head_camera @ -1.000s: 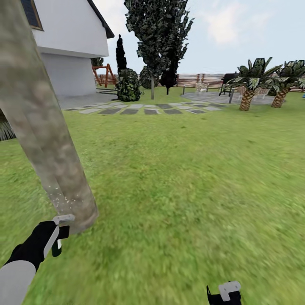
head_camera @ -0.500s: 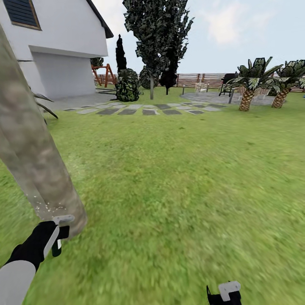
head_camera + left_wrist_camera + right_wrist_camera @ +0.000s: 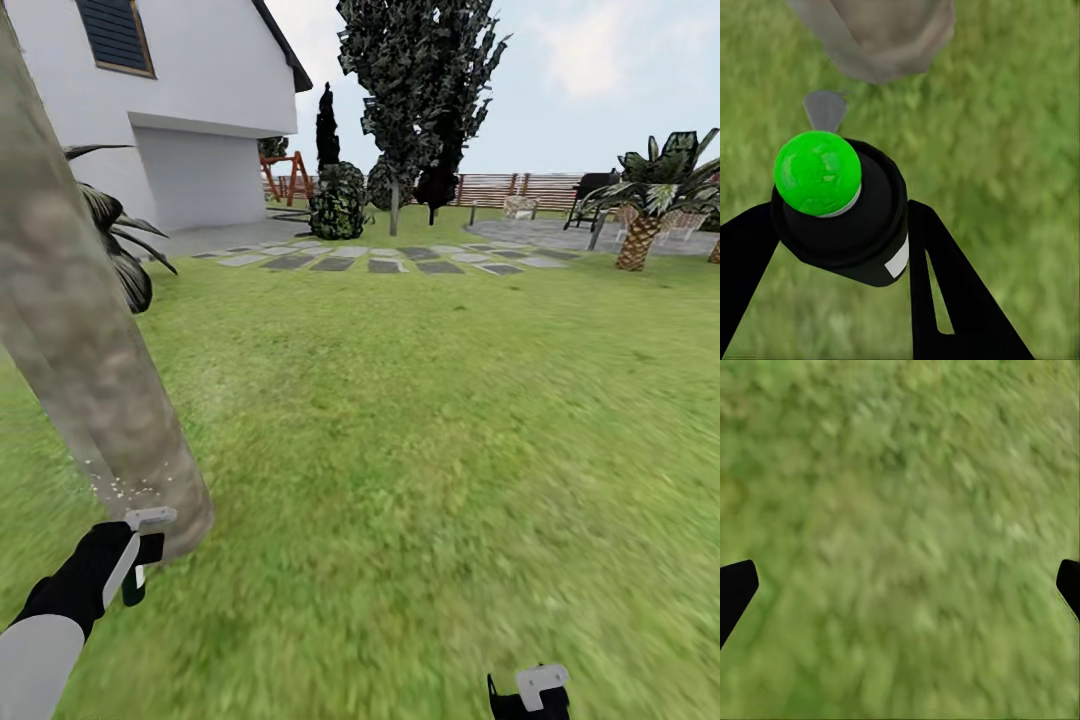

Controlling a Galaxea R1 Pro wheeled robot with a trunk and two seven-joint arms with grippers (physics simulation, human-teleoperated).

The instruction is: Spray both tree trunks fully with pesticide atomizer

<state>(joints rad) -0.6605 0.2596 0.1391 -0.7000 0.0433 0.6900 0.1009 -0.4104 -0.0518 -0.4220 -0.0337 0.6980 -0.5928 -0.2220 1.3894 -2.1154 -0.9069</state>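
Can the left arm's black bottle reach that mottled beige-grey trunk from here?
Probably yes: the left gripper holds the black bottle close by the mottled beige-grey trunk's base, nothing between, white speckles already there.

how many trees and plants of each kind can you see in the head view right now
thick pale tree trunk: 1
tall dark leafy trees: 2
slim dark cypress: 1
round bushes: 2
palms: 2
spiky dark plant: 1
total: 9

We see no readable txt, nos. or signs; white label on the pesticide atomizer [image 3: 897,264] looks blank.
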